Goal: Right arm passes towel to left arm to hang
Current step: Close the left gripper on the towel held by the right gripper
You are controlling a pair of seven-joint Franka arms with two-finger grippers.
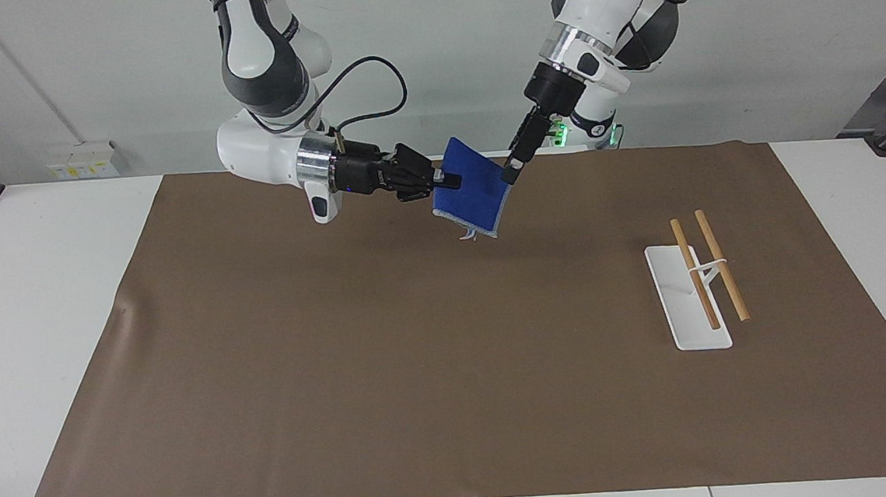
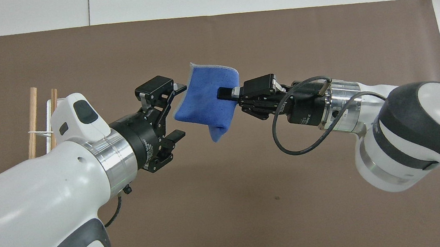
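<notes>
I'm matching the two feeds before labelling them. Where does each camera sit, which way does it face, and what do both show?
Facing view: high across the table, looking at the robots; both arms hang in from the top, the right gripper shut on the towel, the open left gripper at its edge, the rack on the brown mat.
Overhead view: above the robots' end, looking forward and steeply down; both arms enter from the sides.
Shared: the towel, both grippers, rack and mat, turned half around.
</notes>
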